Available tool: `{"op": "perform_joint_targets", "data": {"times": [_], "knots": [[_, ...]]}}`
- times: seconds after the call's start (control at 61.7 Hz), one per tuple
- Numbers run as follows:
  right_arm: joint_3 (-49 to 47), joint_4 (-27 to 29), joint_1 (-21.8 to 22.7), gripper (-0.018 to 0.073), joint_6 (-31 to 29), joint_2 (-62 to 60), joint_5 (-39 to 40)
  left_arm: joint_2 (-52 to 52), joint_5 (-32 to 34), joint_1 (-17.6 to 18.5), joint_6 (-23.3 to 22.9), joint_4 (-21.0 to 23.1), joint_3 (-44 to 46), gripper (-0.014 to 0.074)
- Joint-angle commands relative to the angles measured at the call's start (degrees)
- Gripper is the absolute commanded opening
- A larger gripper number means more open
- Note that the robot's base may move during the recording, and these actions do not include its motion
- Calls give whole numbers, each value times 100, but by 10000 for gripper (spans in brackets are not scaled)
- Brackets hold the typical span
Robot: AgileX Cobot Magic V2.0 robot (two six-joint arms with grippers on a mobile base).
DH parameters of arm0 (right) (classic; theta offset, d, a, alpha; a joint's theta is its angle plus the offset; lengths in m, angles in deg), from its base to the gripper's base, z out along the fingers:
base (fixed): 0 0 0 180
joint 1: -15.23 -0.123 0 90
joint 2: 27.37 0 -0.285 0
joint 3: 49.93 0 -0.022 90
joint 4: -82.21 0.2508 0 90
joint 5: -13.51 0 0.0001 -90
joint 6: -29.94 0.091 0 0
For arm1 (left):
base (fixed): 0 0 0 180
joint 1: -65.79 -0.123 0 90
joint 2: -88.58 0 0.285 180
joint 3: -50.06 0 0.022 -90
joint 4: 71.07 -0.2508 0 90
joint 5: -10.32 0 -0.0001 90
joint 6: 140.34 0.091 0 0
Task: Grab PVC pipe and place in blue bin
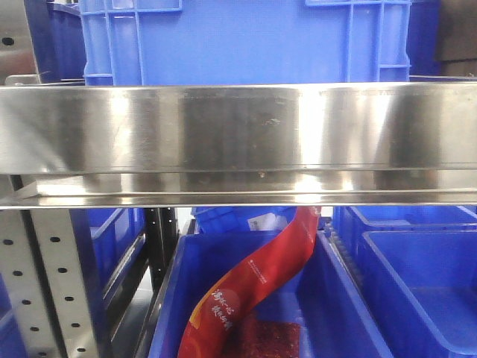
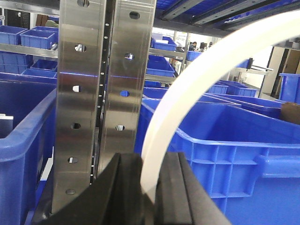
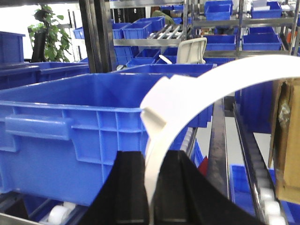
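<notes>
The left hand is clamped on the white pipe, with its two black fingers pressing the lower end from both sides. From that grip the pipe rises and bends in a wide arc toward the upper right of the left wrist view. Two steel posts with rows of holes stand behind it. To the right is a near bin, blue, and the pipe crosses in front of its corner, outside its wall.

The right hand pinches white pipe as well, held tight between dark fingers. A stepped collar sits just above them, and the arc sweeps off to the right. Whether both hands hold one and the same length cannot be told. A big bin, also blue, stands to the left on a roller rack, and here too the pipe is outside it. A cardboard box is at the right edge and a plant far back.

In the front view a steel beam spans the frame. A top bin rests on the shelf above it, and below it a red bag leans in a lower bin
</notes>
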Motion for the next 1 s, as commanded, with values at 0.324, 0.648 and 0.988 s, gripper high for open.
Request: {"op": "perform_joint_targets", "data": {"times": [0.324, 0.648, 0.988], "knots": [[-726, -230, -5, -169, 0, 1024, 1123, 936, -155, -30, -17, 52, 1023, -111], [-2368, -61, -479, -169, 0, 2900, 362, 2957, -1266, 817, -17, 0, 3128, -111], [-3847, 229, -1074, -169, 0, 4346, -785, 5374, -2390, 1530, -17, 278, 5710, -111]]}}
